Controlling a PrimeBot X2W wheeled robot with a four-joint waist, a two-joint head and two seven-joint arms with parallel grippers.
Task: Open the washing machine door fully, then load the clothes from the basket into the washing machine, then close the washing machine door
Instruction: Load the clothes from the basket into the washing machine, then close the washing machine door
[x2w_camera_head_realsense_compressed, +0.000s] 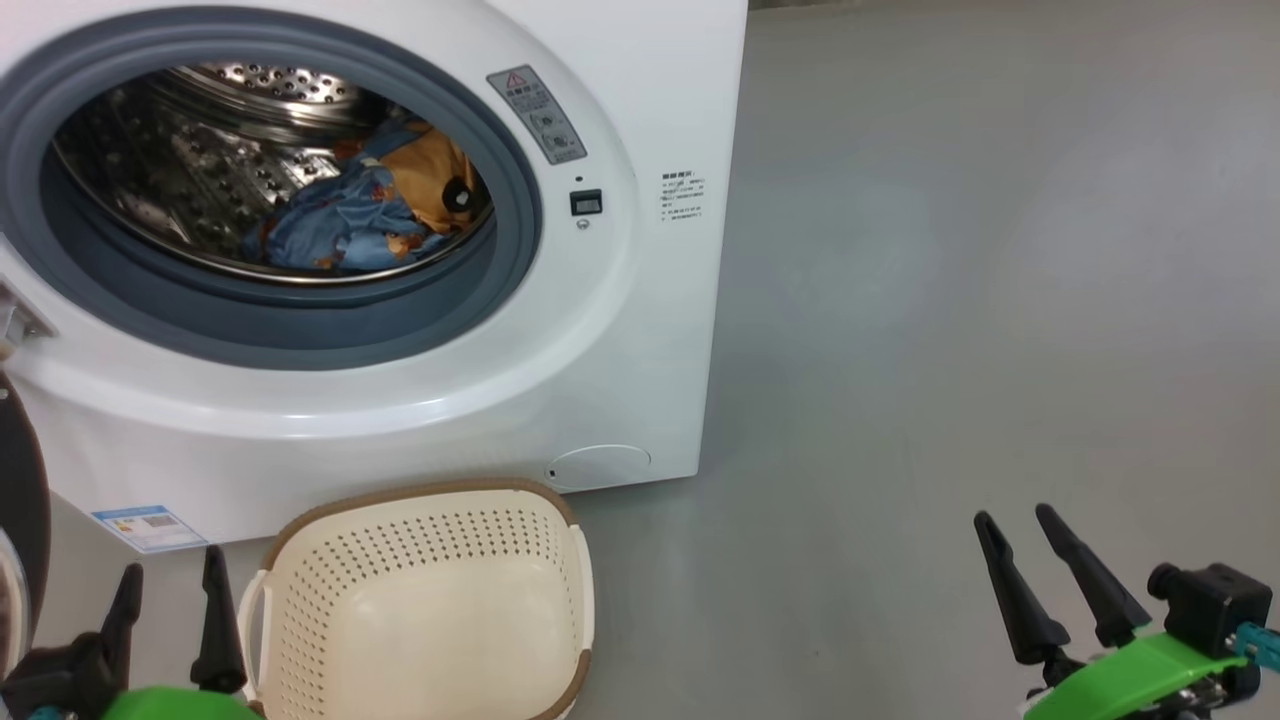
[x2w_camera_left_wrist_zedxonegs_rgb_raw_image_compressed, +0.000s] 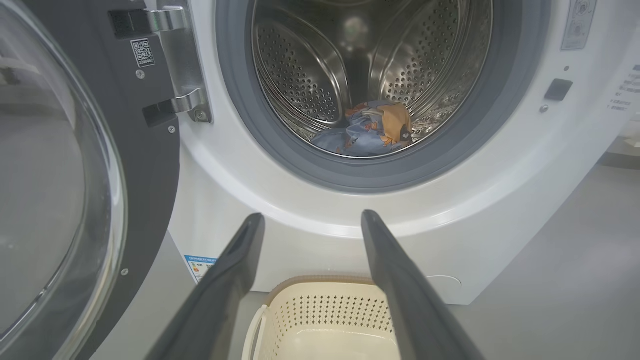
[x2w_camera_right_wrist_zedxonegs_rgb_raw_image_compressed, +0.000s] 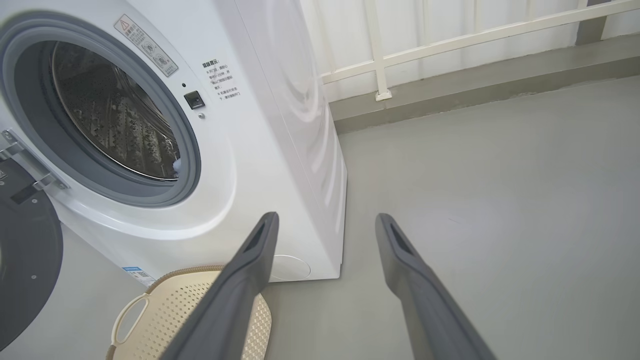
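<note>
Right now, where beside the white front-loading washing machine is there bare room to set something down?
The grey floor right of the white washing machine and the cream perforated plastic basket, up to the right gripper, is bare. The basket holds nothing. Crowded on the left: the open black-rimmed round door, the left gripper, then the basket.

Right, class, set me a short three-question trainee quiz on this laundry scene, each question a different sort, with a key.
1. Fill in: the door of the washing machine stands ____.
2. True or false: the basket holds the clothes.
3. Where do the clothes lie? A in the drum; B in the basket; C hung on the door.
Key: 1 open; 2 false; 3 A.
</note>
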